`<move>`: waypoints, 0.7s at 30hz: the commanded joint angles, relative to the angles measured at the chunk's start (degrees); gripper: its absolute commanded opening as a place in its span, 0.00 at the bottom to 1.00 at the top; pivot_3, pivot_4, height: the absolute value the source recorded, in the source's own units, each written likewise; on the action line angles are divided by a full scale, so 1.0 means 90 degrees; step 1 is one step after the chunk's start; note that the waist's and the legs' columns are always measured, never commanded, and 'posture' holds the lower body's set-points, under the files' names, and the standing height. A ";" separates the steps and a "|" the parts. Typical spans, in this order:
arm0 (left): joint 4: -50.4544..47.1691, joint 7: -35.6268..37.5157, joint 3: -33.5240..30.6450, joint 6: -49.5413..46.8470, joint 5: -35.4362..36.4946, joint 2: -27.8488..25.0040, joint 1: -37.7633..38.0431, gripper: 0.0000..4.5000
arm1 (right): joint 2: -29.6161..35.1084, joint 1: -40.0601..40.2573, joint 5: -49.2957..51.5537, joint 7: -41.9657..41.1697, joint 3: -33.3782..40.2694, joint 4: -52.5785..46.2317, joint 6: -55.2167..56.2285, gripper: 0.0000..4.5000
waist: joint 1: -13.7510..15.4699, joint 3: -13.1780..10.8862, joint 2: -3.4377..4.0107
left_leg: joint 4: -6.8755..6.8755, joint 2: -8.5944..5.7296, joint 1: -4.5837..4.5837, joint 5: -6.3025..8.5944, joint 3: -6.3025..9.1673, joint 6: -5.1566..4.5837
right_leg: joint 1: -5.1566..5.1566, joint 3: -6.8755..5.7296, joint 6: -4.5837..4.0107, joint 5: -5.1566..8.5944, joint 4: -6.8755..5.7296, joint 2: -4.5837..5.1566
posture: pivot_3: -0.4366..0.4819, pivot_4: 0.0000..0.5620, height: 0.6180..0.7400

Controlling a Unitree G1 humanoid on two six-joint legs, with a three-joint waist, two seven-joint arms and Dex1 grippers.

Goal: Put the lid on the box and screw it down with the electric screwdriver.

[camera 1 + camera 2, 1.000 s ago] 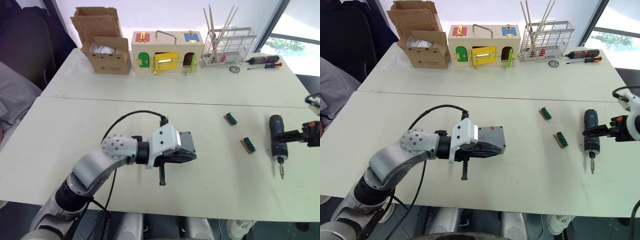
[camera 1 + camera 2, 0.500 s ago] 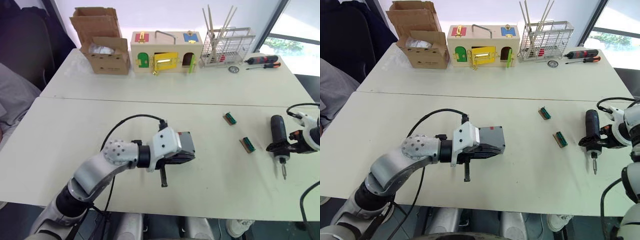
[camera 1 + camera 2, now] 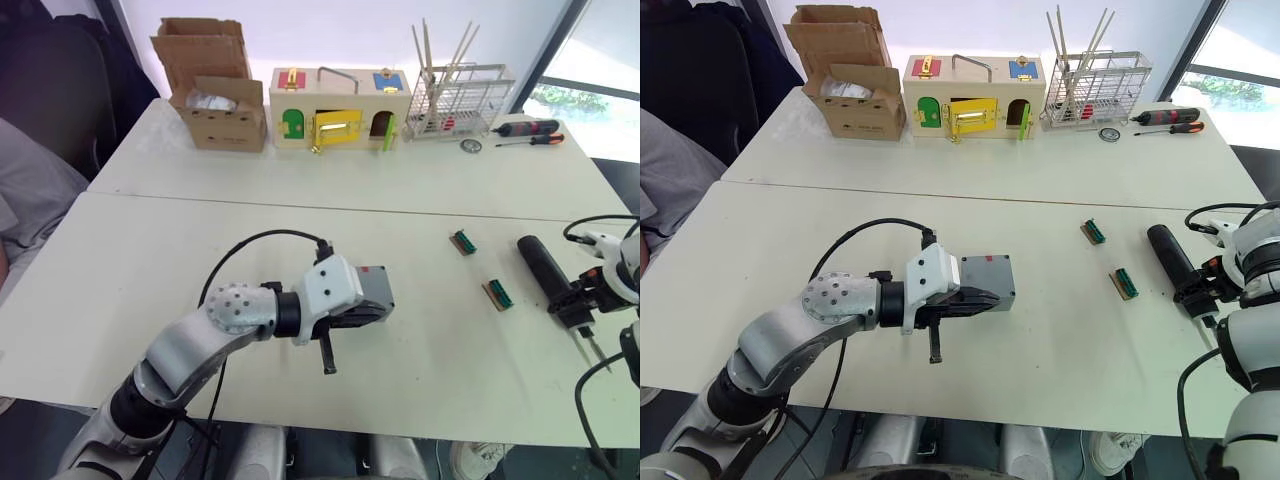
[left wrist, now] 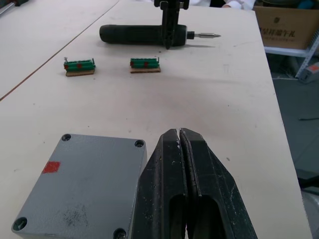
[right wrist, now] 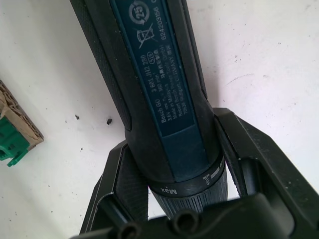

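On the counter point(image 3: 150, 270), centre: box point(image 4: 79, 186), lid point(image 4: 94, 164) seated; left gripper point(image 4: 180, 149) jaws shut beside it. Right gripper point(image 5: 179, 164) clasps electric screwdriver point(image 3: 545, 268). Next, probably: carry bit to corner screw.

Silver-grey jointed arm, white wrist housing, looping black cable, black end effector point(image 4: 180, 189) fingers.

Two pale tables point(image 3: 300, 180) set edge to edge — bright window point(image 3: 585, 60) at right.
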State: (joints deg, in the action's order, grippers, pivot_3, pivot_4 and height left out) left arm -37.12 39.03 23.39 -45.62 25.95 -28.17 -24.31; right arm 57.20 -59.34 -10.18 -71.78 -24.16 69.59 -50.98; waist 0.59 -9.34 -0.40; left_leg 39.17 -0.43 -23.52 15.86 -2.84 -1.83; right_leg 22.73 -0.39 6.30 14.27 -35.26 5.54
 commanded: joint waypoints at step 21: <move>0.1724 0.1000 -0.1230 0.0300 0.0417 -0.0207 -0.0486 0.00 | -0.5250 0.1656 0.5964 0.4445 0.7944 -1.0801 -0.2386 0.40 | 0.0075 -0.0039 0.0136 | -0.0005 0.0013 -0.0116 -0.0021 0.0002 0.0027 | 0.0191 0.0012 0.0040 -0.0008 -0.0169 -0.0017 | 0.48 0.27 0.92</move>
State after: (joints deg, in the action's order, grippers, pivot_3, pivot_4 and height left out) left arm -20.95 47.28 12.68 -43.36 29.27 -29.86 -28.47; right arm 10.19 -46.54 39.95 -32.81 47.83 -20.03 -75.92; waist 1.26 -9.69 0.83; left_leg 39.12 -0.39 -24.60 15.68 -2.73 -1.58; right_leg 24.43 -0.28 6.66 14.20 -36.78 5.43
